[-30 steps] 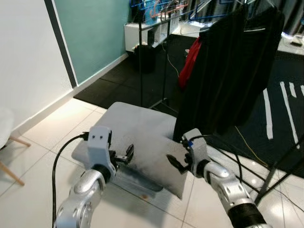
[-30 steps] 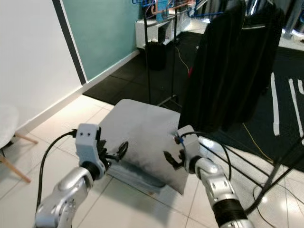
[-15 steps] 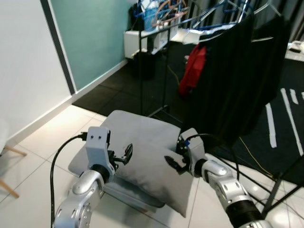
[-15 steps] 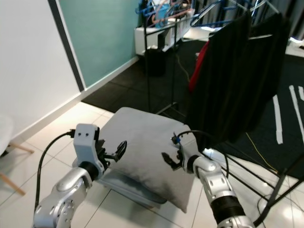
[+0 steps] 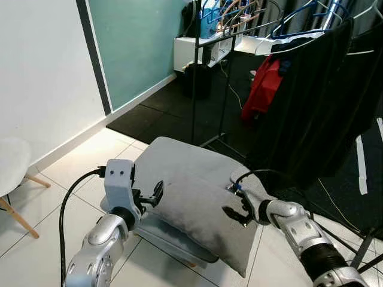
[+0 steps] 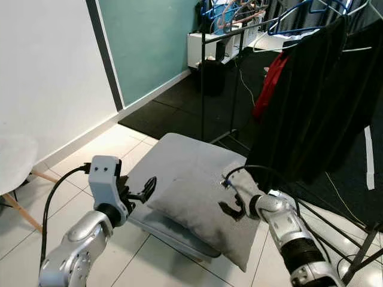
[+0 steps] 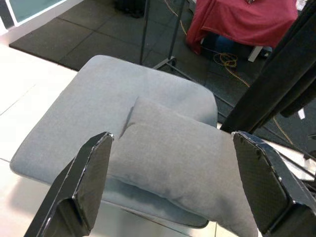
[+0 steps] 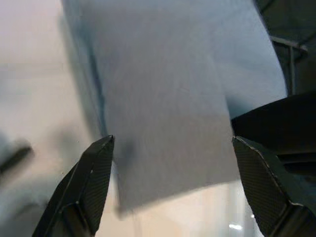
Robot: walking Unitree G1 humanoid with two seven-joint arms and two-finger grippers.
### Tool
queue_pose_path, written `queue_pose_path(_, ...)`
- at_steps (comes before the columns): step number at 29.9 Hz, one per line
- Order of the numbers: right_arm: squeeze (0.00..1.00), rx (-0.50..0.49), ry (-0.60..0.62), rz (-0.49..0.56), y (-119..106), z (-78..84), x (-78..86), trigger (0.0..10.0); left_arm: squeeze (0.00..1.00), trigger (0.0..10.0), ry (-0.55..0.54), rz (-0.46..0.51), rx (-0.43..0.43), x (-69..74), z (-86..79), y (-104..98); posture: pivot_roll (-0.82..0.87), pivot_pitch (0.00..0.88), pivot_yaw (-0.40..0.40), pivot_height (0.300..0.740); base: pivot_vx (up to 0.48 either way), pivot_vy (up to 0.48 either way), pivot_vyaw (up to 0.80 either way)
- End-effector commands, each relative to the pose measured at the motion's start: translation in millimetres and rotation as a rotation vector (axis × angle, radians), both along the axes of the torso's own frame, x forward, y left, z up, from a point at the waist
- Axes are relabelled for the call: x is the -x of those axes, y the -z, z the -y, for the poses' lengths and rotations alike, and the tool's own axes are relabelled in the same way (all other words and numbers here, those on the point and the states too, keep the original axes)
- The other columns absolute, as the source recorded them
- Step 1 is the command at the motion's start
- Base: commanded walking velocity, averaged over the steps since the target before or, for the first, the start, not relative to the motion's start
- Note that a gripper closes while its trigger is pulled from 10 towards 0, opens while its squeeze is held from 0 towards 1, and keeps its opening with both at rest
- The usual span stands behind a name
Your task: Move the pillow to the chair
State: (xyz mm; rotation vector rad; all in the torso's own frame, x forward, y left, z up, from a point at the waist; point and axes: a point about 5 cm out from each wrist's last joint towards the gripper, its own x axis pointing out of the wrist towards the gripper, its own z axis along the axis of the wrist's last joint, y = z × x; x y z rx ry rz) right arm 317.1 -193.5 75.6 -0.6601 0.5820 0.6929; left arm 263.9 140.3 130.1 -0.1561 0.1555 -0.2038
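Left gripper [image 5: 157, 194]: nearest item, at 7 o'clock in the head views; fingers spread wide, released, holding nothing, hovering at the pillow's near-left edge.
Right gripper [image 5: 238, 214]: at 5 o'clock; fingers parted, released, hovering above the pillow's right side, nothing grasped.
Pillow [image 5: 200, 206]: grey, lying slightly crooked on the seat cushion; its near-right corner overhangs the seat edge toward 5 o'clock.
Chair [image 7: 74, 118]: grey padded seat under the pillow, on pale floor tiles [image 5: 72, 161].
White chair [image 5: 13, 170]: at 9 o'clock, well apart.
Clothes rack [image 5: 287, 24]: at 1 o'clock beyond the seat, with black garment [image 5: 317, 101] and red cloth [image 5: 266, 84].
Progress: judged essentially complete; pillow placed and let go. Remaining: withdraw both arms, perhaps square the overhanging corner.
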Motion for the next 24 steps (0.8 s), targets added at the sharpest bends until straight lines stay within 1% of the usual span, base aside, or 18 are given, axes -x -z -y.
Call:
queue_pose_path(1, 0.00, 0.068, -0.079, -0.018, 0, -0.4, 0.8, 10.0, 0.00, 10.0, -0.021, -0.020, -0.012, -0.8, -7.0, 2, -0.20, 0.020, -0.041, 0.675, 0.000, 0.000, 0.00)
queue_pose_path(3, 0.00, 0.149, -0.133, -0.071, 5, 7.4, 6.1, 10.0, 0.00, 10.0, -0.035, -0.023, -0.015, -1.3, -10.7, 2, -0.20, 0.021, -0.043, 0.665, 0.000, 0.000, 0.00)
queue_pose_path(4, 0.00, 0.149, -0.133, -0.071, 5, 7.4, 6.1, 10.0, 0.00, 10.0, -0.035, -0.023, -0.015, -1.3, -10.7, 2, -0.20, 0.021, -0.043, 0.665, 0.000, 0.000, 0.00)
queue_pose_path(5, 0.00, 0.179, -0.145, -0.090, 8, 11.1, 8.2, 10.0, 0.00, 10.0, -0.040, -0.025, -0.016, -1.3, -11.9, 2, -0.20, 0.021, -0.043, 0.660, 0.000, 0.000, 0.00)
queue_pose_path(6, 0.00, 0.216, -0.128, -0.130, 13, 20.2, 11.6, 10.0, 0.00, 10.0, -0.045, -0.027, -0.016, -1.1, -13.4, 2, -0.20, 0.022, -0.046, 0.655, 0.000, 0.000, 0.00)
queue_pose_path(7, 0.00, 0.230, -0.071, -0.153, 17, 31.4, 13.0, 10.0, 0.00, 10.0, -0.048, -0.029, -0.017, -0.7, -14.8, 3, -0.20, 0.023, -0.045, 0.650, 0.000, 0.000, 0.00)
queue_pose_path(10, 0.00, 0.234, -0.028, -0.164, 19, 38.5, 13.8, 10.0, 0.00, 10.0, -0.050, -0.029, -0.017, -0.4, -15.5, 3, -0.20, 0.023, -0.045, 0.645, 0.000, 0.000, 0.00)
queue_pose_path(11, 0.00, 0.217, 0.043, -0.164, 19, 46.4, 12.7, 10.0, 0.00, 10.0, -0.052, -0.030, -0.016, -0.1, -16.1, 3, -0.20, 0.025, -0.044, 0.640, 0.000, 0.000, 0.00)
queue_pose_path(13, 0.00, 0.112, 0.349, -0.099, 13, 74.6, 4.7, 10.0, 0.00, 10.0, -0.052, -0.032, -0.014, 0.2, -16.7, 3, -0.20, 0.026, -0.041, 0.630, 0.000, 0.000, 0.00)
queue_pose_path(14, 0.00, 0.112, 0.349, -0.099, 13, 74.6, 4.7, 10.0, 0.00, 10.0, -0.052, -0.032, -0.014, 0.2, -16.7, 3, -0.20, 0.026, -0.041, 0.630, 0.000, 0.000, 0.00)
queue_pose_path(15, 0.00, 0.079, 0.445, -0.081, 12, 82.8, 3.6, 10.0, 0.00, 10.0, -0.052, -0.033, -0.014, 0.3, -16.9, 3, -0.20, 0.026, -0.041, 0.625, 0.000, 0.000, 0.00)
queue_pose_path(16, 0.00, 0.079, 0.445, -0.081, 12, 82.8, 3.6, 10.0, 0.00, 10.0, -0.052, -0.033, -0.014, 0.3, -16.9, 3, -0.20, 0.026, -0.041, 0.625, 0.000, 0.000, 0.00)
queue_pose_path(17, 0.00, 0.038, 0.520, -0.075, 11, 89.4, 3.6, 10.0, 0.00, 10.0, -0.052, -0.033, -0.013, 0.3, -17.1, 3, -0.20, 0.026, -0.040, 0.620, 0.000, 0.000, 0.00)
queue_pose_path(18, 0.00, -0.060, 0.657, -0.059, 8, 100.2, 4.3, 10.0, 0.00, 10.0, -0.052, -0.033, -0.012, 0.2, -17.3, 3, -0.20, 0.027, -0.041, 0.615, 0.000, 0.000, 0.00)
queue_pose_path(20, 0.00, -0.060, 0.657, -0.059, 8, 100.2, 4.3, 10.0, 0.00, 10.0, -0.052, -0.033, -0.012, 0.2, -17.3, 3, -0.20, 0.027, -0.041, 0.615, 0.000, 0.000, 0.00)
queue_pose_path(22, 0.00, -0.439, 0.995, -0.019, 5, 118.9, 7.2, 10.0, 0.00, 10.0, -0.051, -0.030, -0.006, -0.1, -17.1, 2, -0.19, 0.028, -0.040, 0.605, 0.000, 0.000, 0.00)
queue_pose_path(23, 0.00, -0.439, 0.995, -0.019, 5, 118.9, 7.2, 10.0, 0.00, 10.0, -0.051, -0.030, -0.006, -0.1, -17.1, 2, -0.19, 0.028, -0.040, 0.605, 0.000, 0.000, 0.00)
queue_pose_path(24, 0.00, -0.604, 1.115, -0.019, 7, 122.9, 9.8, 10.0, 0.00, 10.0, -0.050, -0.028, -0.004, -0.2, -17.1, 1, -0.19, 0.030, -0.039, 0.600, 0.000, 0.000, 0.00)
